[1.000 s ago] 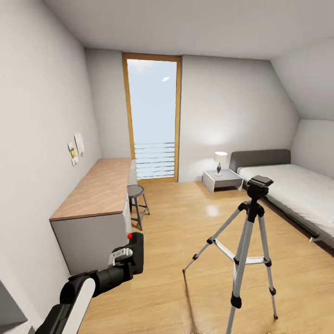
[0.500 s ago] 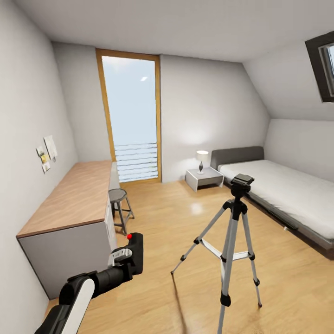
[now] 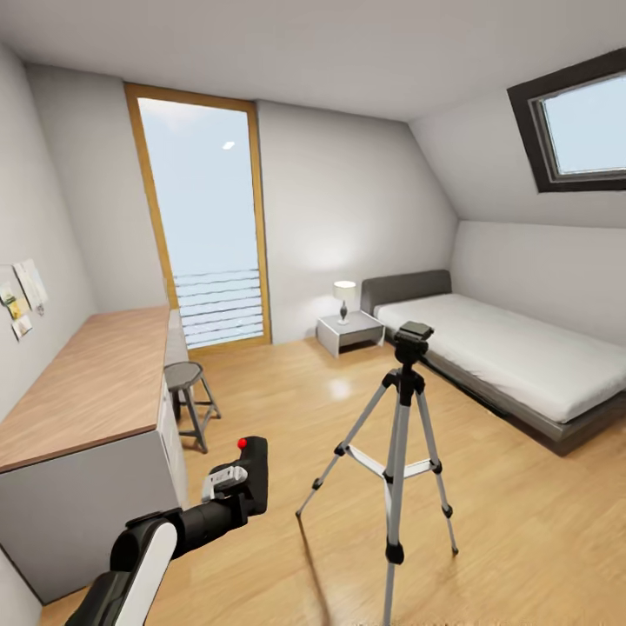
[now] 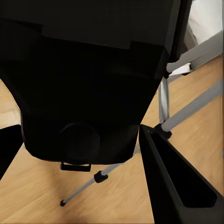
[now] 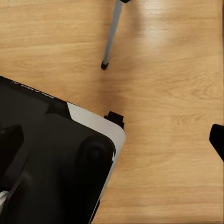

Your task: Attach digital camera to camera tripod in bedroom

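- The camera (image 3: 251,476) is already in hand: the left gripper (image 3: 233,489) is clenched on it, holding it up in front of the robot with the red button on top.
- In the left wrist view the camera (image 4: 93,79) sits close between the dark fingers (image 4: 175,179), its body pressed between them.
- The tripod (image 3: 396,443) stands upright on the wood floor (image 3: 522,522), legs spread, to the right of the held camera and well apart from it. Its black head (image 3: 411,335) is bare; nothing is mounted.
- The robot is inside the bedroom: bed (image 3: 513,356) along the right wall, skylight (image 3: 578,122) above it, a long bench (image 3: 78,400) with a stool (image 3: 187,396) on the left, a tall window (image 3: 204,226) at the far end.
- The right wrist view looks down on the floor, the robot's own dark base (image 5: 51,163) and one tripod foot (image 5: 105,65). Both dark tips of the right gripper (image 5: 217,140) show, one at each side edge; its fingers are wide apart.
- Done, by my reading: pickup and arrival in the room.
- Left: closing the gap to the tripod, raising the camera above the head, lining it up and seating it on the plate.
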Motion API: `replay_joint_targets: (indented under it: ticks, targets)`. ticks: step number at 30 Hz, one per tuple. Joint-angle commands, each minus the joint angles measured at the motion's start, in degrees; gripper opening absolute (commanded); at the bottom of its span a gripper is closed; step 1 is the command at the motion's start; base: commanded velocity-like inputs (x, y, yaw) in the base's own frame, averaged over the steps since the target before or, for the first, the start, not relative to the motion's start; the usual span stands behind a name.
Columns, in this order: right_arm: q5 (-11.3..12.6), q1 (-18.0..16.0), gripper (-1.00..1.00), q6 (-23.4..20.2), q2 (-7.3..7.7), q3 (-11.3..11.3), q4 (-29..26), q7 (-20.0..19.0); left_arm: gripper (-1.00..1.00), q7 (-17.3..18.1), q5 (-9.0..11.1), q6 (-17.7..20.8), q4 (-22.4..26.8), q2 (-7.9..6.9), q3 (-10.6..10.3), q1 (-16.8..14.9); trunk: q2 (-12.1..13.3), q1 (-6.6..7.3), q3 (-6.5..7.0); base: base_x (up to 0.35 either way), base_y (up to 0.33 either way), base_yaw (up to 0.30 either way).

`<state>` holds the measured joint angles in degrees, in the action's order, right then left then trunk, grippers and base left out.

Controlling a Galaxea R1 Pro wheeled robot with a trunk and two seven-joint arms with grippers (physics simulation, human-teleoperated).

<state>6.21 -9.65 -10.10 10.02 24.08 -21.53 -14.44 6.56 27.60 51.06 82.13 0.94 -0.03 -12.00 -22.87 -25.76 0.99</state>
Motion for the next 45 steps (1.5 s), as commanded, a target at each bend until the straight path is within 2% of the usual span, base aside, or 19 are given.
replay_joint_targets:
  ticks: [1, 7, 8, 13, 16, 18, 28, 36, 45]
  targets:
    - [0.58, -0.02, 1.00, -0.35, 0.06, 0.32, -0.09, 0.00, -1.00, 0.55, -0.35, 0.26, 0.04, 0.03, 0.10, 0.00, -0.05, -0.02, -0.02, 0.002, 0.002, -0.276]
    - [0.58, -0.02, 1.00, -0.36, 0.06, 0.31, -0.09, 0.02, -1.00, 0.58, -0.36, 0.20, 0.54, -0.13, 0.70, 0.19, -0.05, -0.02, -0.02, 0.001, 0.001, -0.276]
    - [0.56, -0.02, 1.00, -0.36, 0.08, 0.31, -0.09, -0.03, -1.00, 0.68, -0.29, 0.19, 1.12, -0.16, 3.85, 0.64, -0.05, -0.02, -0.02, 0.000, 0.000, -0.276]
    - [0.55, -0.02, 1.00, -0.17, 0.08, 0.32, -0.10, -0.07, -1.00, 1.02, -0.16, 0.19, 2.57, 0.01, 11.15, 1.98, -0.05, -0.02, -0.02, 0.000, 0.000, -0.276]
    - [0.55, -0.02, 1.00, 0.00, 0.09, 0.32, -0.09, -0.07, -1.00, 1.38, -0.12, 0.18, 3.26, 0.30, 15.33, 2.70, -0.05, -0.02, -0.02, 0.000, 0.000, -0.276]
    - [0.55, -0.02, 1.00, 0.03, 0.09, 0.32, -0.09, -0.07, -1.00, 1.46, -0.11, 0.18, 3.43, 0.39, 16.44, 2.89, -0.05, -0.02, -0.02, 0.000, 0.000, -0.276]
    - [0.55, -0.02, 1.00, 0.14, 0.09, 0.34, -0.09, -0.06, -1.00, 1.62, -0.09, 0.15, 3.77, 0.43, 18.34, 3.19, -0.05, -0.02, -0.02, 0.023, 0.000, -0.188]
    - [0.48, -0.02, 1.00, 0.17, 0.09, 0.35, -0.04, -0.02, -1.00, 1.61, -0.09, 0.10, 3.78, 0.39, 18.35, 3.20, -0.05, -0.02, -0.02, 0.225, 0.000, -0.020]
    - [0.09, 0.05, 1.00, 1.16, 0.09, 0.38, 0.05, -0.30, -1.00, 1.67, -0.09, 0.19, 3.74, 0.38, 18.38, 3.21, -0.05, -0.02, -0.02, 0.056, 0.000, -0.003]
